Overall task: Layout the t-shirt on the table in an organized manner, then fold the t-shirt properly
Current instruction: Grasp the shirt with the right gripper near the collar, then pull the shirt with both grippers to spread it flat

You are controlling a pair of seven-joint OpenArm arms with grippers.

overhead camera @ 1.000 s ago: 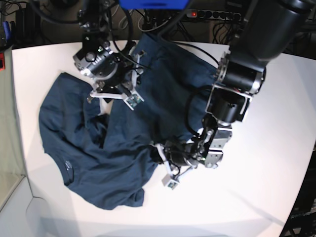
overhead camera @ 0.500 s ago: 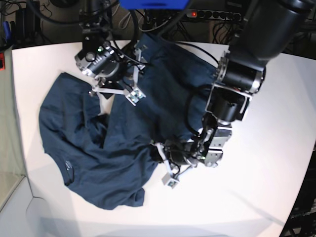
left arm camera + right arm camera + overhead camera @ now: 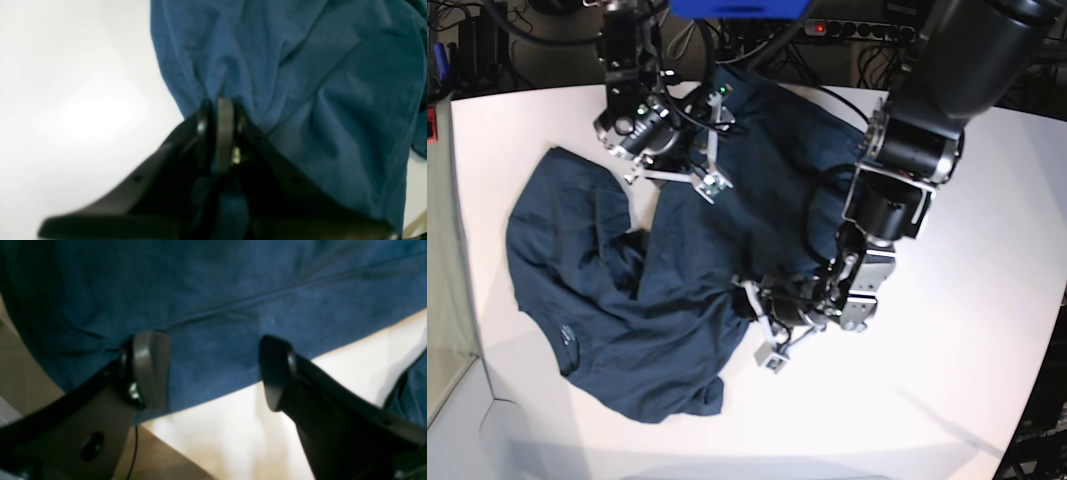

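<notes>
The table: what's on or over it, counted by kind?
T-shirt: 1, dark blue, crumpled on the table
Grippers: 2, the left gripper shut on the t-shirt, the right gripper open above it
Total: 3

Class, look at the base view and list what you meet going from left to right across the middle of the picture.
Bare table → crumpled t-shirt → left gripper, shut on the shirt's edge → bare table again at the right.
</notes>
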